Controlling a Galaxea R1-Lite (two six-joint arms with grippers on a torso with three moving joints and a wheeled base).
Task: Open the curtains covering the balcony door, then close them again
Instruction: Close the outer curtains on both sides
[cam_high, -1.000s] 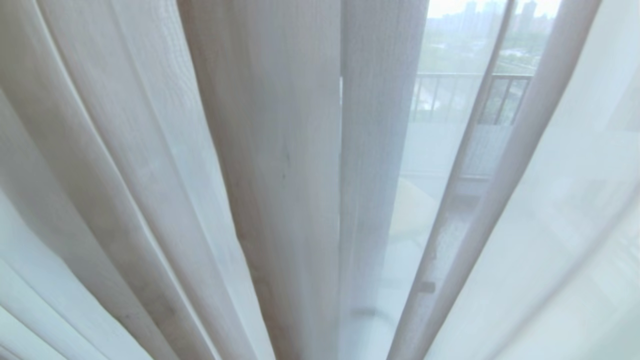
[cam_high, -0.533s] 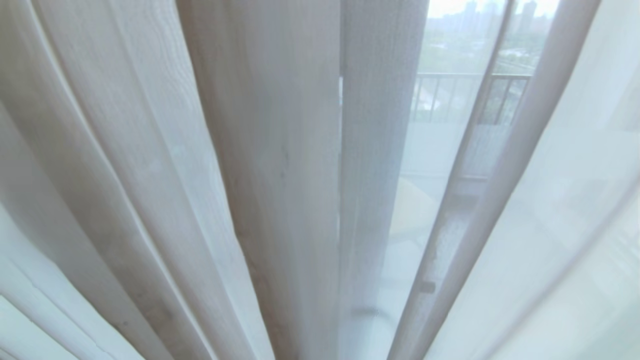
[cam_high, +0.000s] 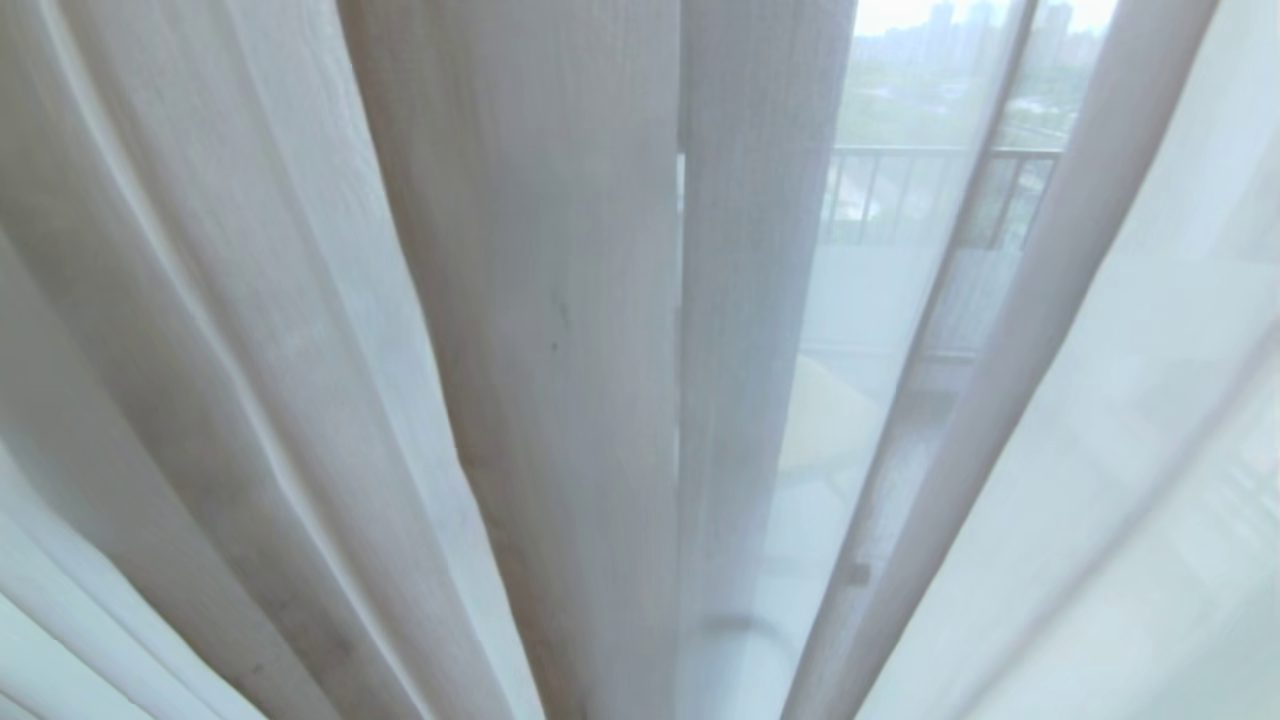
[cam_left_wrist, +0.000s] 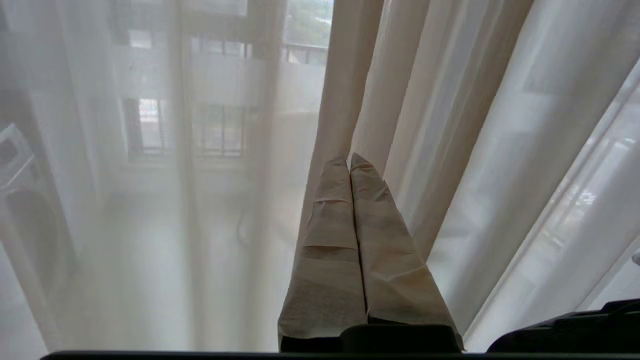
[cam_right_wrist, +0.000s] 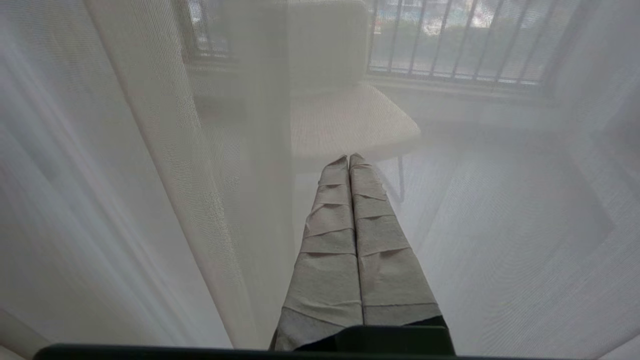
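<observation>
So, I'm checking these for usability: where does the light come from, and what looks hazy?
Head view: backlit, daylight through the curtains, railing softened. Left wrist view: the left gripper sharp, background veiled. Right wrist view: the chair hazy behind sheer fabric.

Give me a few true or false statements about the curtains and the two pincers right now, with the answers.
1. The left pincer is shut, its tips at a beige fold of the curtains. True.
2. The right pincer is wide open. False: it is shut.
3. A railing shows through the sheer layer. True.
4. Both arms appear in the head view. False: it shows only fabric and the balcony behind.
5. A pale chair shows through the sheer fabric in the right wrist view. True.
</observation>
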